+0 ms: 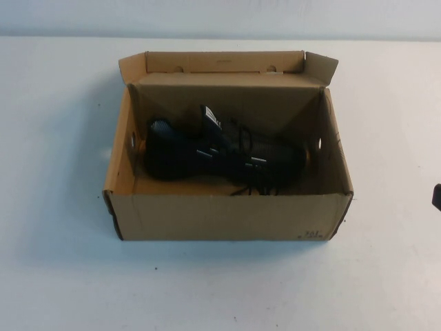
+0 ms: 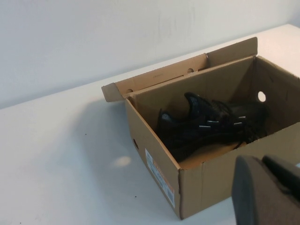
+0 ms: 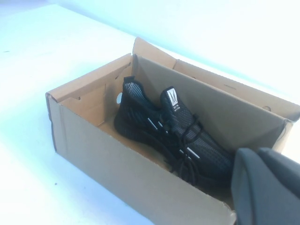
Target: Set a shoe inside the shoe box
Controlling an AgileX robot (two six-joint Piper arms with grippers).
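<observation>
The brown cardboard shoe box (image 1: pixel 227 217) stands mid-table with its flap lid (image 1: pixel 224 62) open at the back. The black knit shoe (image 1: pixel 220 155) sits upright inside the box, white tongue label up. It also shows in the left wrist view (image 2: pixel 211 124) and the right wrist view (image 3: pixel 173 126). My left gripper (image 2: pixel 262 161) is shut and empty, off the box's near left corner and apart from it. My right gripper (image 3: pixel 258 152) is shut and empty, beside the box's right end. Only a dark sliver of the right arm (image 1: pixel 437 196) shows in the high view.
The white table (image 1: pixel 62 276) surrounds the box on all sides. A pale wall (image 1: pixel 220 17) runs along the back edge. The box (image 2: pixel 159 176) carries a printed label on its left end and small holes in both end walls.
</observation>
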